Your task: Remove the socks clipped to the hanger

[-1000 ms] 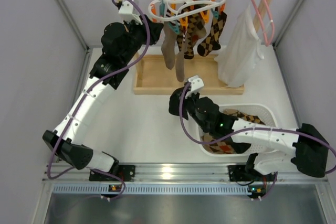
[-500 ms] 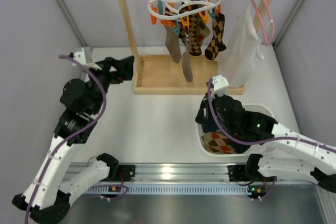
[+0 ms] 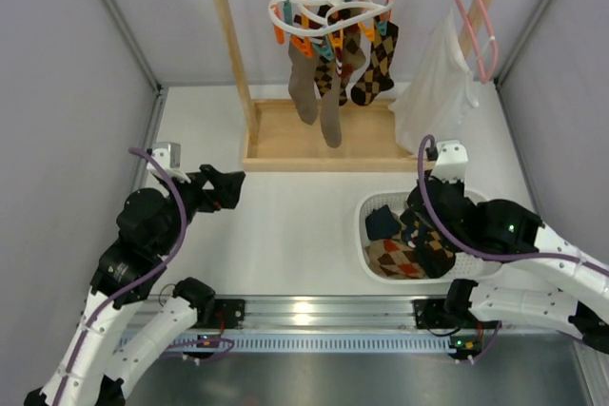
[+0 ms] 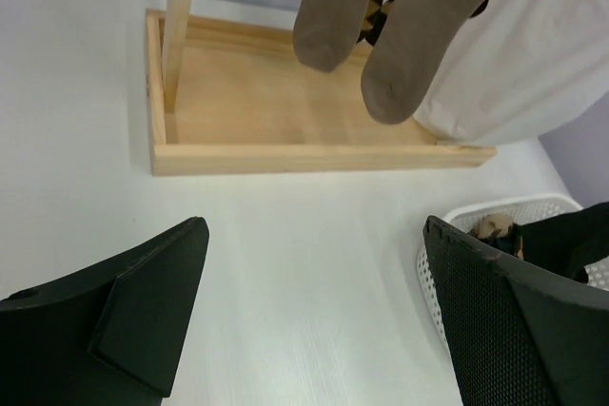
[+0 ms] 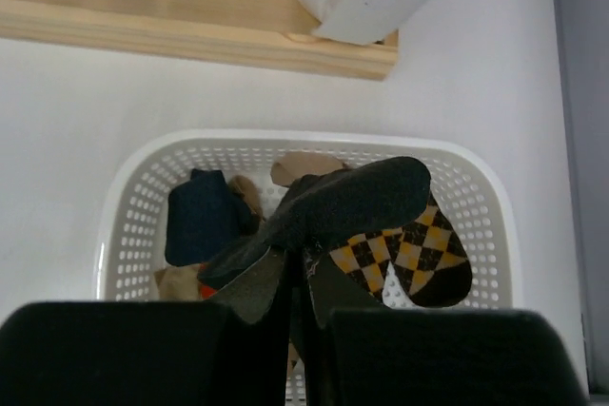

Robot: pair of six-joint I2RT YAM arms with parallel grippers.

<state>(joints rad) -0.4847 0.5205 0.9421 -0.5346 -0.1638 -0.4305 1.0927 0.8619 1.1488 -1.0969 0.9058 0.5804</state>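
Observation:
The white oval hanger (image 3: 328, 5) with orange and teal clips hangs from the wooden rail. Several socks (image 3: 333, 73) hang clipped to it: two plain brown ones and argyle ones. The brown toes show in the left wrist view (image 4: 328, 16). My left gripper (image 3: 226, 187) is open and empty high over the table, its fingertips (image 4: 152, 282) wide apart. My right gripper (image 3: 419, 225) is shut on a black sock (image 5: 352, 206) and holds it over the white basket (image 5: 124, 216), where an argyle sock (image 5: 423, 254) and a dark blue sock (image 5: 200, 216) lie.
A wooden rack with a tray base (image 3: 276, 135) stands at the back. A white garment (image 3: 438, 83) on a pink wire hanger (image 3: 476, 16) hangs at the right. Grey walls close in both sides. The basket (image 3: 376, 208) sits front right.
My left arm has drawn back from the hanger toward the near left. My right arm has moved right over the basket with the black sock. The hanger swings slightly.

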